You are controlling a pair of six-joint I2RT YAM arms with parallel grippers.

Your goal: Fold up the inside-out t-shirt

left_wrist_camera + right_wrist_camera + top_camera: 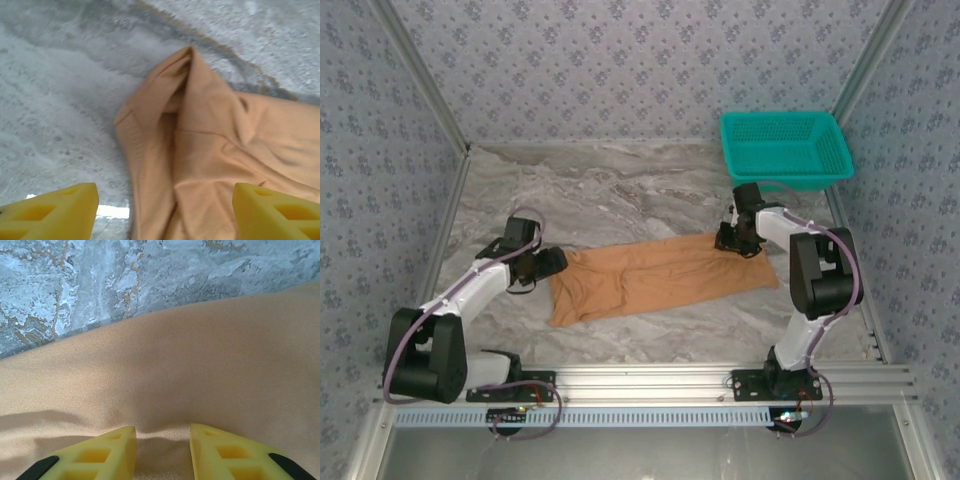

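grey-veined marble tabletop (pixel 620 190) under even light. patterned blue-grey wallpaper walls (pixel 640 60) enclose it. a teal basket (pixel 785 148) sits at the far right corner.

Two arms of white links and black joint housings, each bolted by a black base plate to a ribbed aluminium rail. A lavender-grey cable loops along each arm. The left gripper (pixel 552 262) and right gripper (pixel 732 238) are black, with yellow fingers (pixel 47 214) (hollow, with moulded cut-outs); black pads edge the right pair (pixel 102 456).
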